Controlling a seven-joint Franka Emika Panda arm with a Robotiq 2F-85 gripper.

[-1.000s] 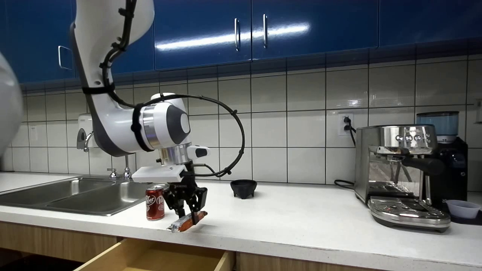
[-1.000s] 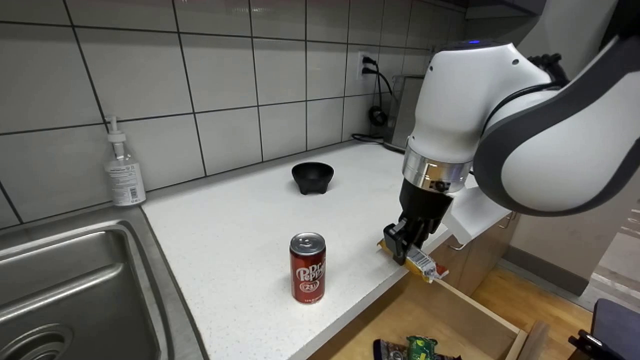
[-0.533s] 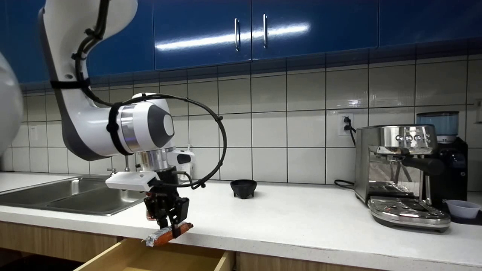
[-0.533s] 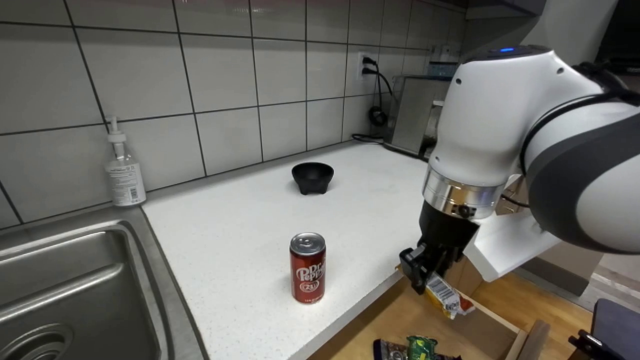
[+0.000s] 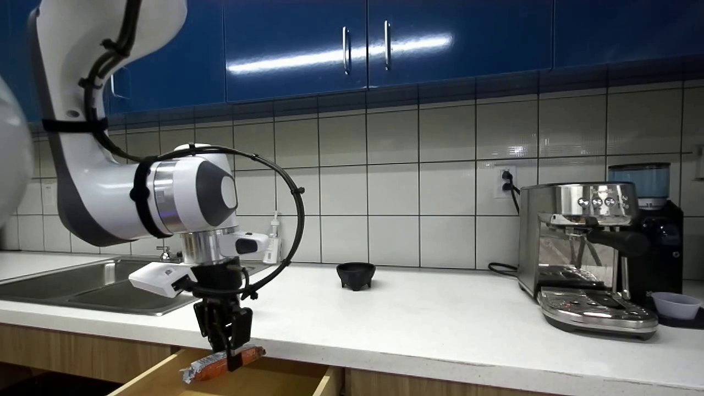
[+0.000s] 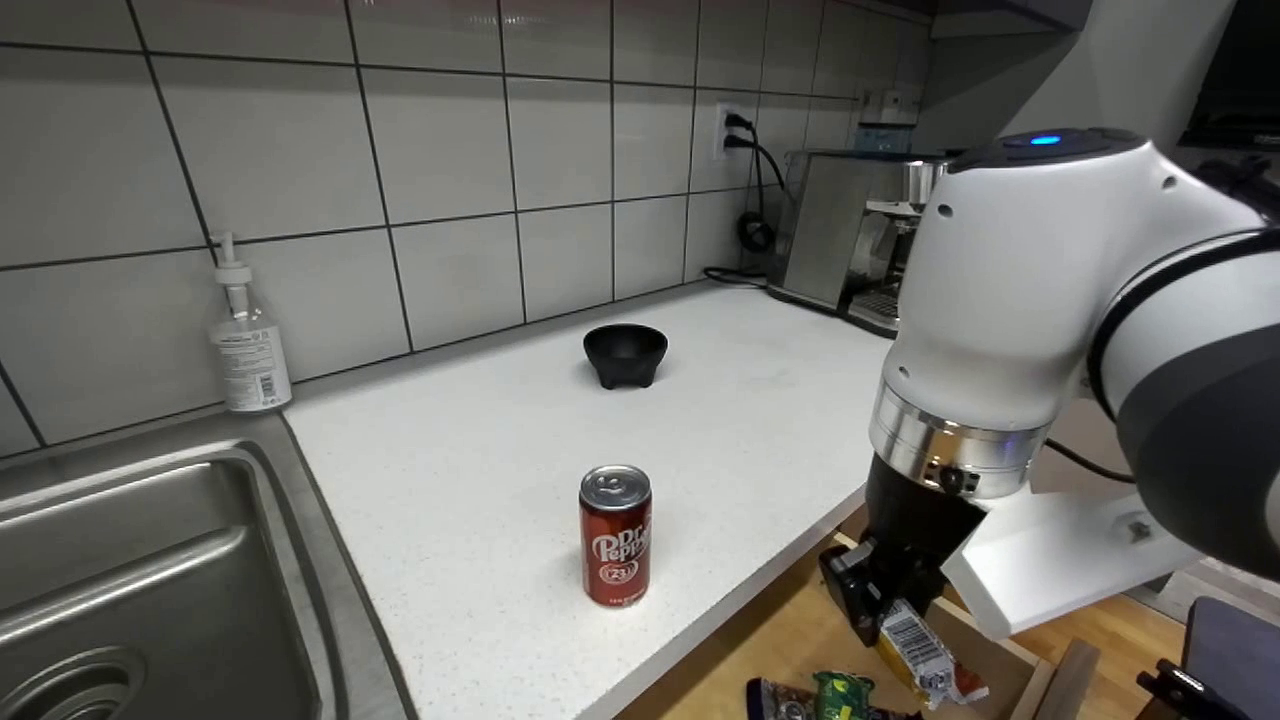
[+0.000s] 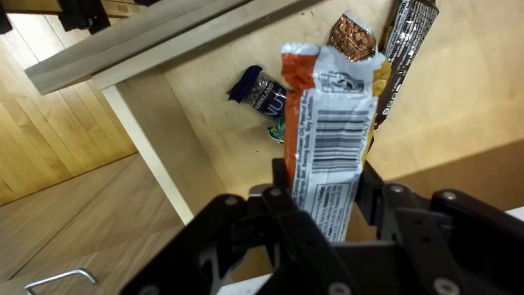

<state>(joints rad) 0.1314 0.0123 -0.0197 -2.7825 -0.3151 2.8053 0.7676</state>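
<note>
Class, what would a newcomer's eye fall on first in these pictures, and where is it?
Probably the barcoded snack bar, held in the gripper over the open drawer. Next comes the red soda can, upright on the white counter. In an exterior view, a shiny coffee machine stands at the right.

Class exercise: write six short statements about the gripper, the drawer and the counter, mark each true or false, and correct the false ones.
1. The gripper holds a wrapped bar. True.
2. The soda can lies on its side. False: it stands upright on the counter.
3. The drawer below the gripper is shut. False: it is open, with other wrapped snacks inside.
4. A barcode on the wrapped bar shows in the wrist view. True.
5. The black bowl stands apart from the soda can. True.
6. The coffee machine stands between the sink and the black bowl. False: the black bowl stands between the other two.
</note>
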